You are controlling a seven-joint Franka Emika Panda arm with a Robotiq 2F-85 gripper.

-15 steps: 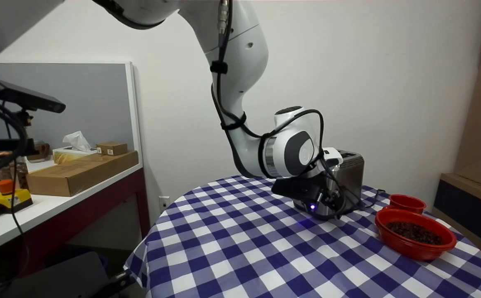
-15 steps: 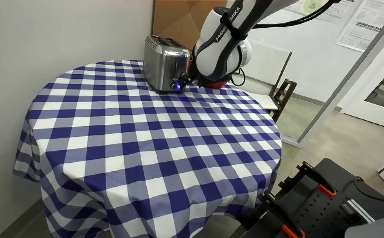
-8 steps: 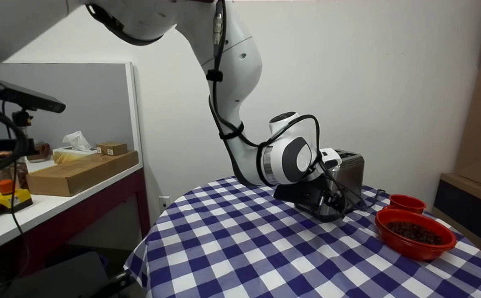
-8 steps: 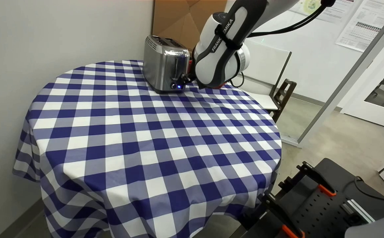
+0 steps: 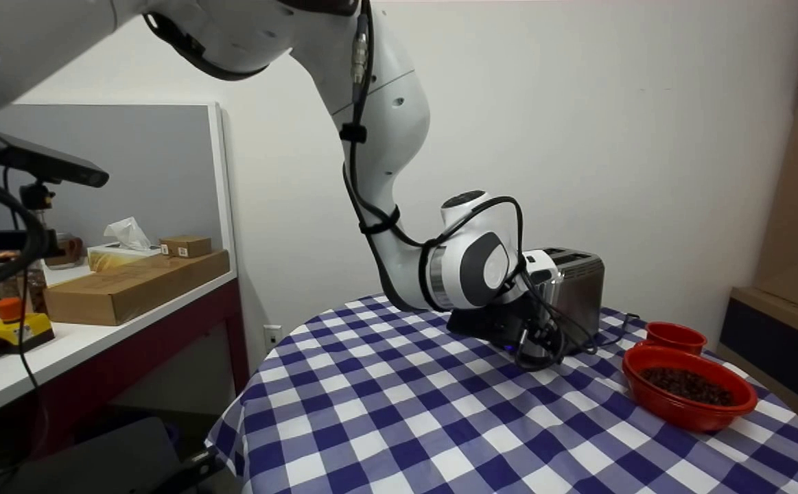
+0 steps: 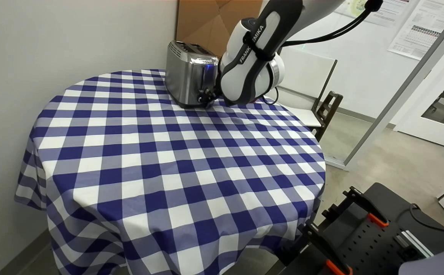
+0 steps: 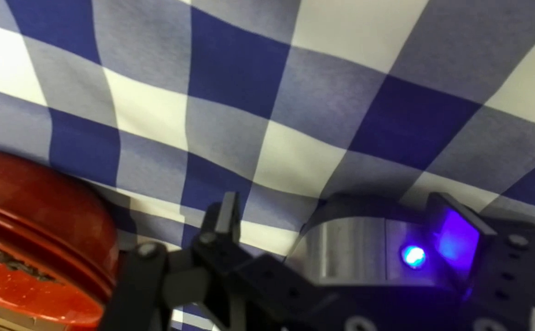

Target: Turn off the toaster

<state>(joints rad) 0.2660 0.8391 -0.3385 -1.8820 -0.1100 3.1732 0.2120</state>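
Note:
The silver toaster [image 6: 183,80] stands upright at the table's far side; it also shows partly behind my gripper in an exterior view [image 5: 582,295]. My gripper [image 6: 207,97] is at the low front of the toaster, by its knob [image 6: 200,99]. In the wrist view my gripper [image 7: 344,225] is open, its fingers wide apart with the toaster's metal face [image 7: 354,250] between them. A lit blue light [image 7: 413,256] on that face lies close to the right finger and shines on its inner side. I cannot tell whether the finger touches the toaster.
A red bowl [image 5: 670,408] of dark beans and another red container [image 5: 675,336] stand beside the toaster; the bowl also shows in the wrist view [image 7: 42,207]. A black cord [image 5: 622,331] lies behind the toaster. The round table has a checkered cloth [image 6: 168,152]. A wall stands behind.
The arm has moved only slightly. The gripper has shifted across the toaster's low front, so the blue light there is now covered in an exterior view, and a blue glow shows higher up.

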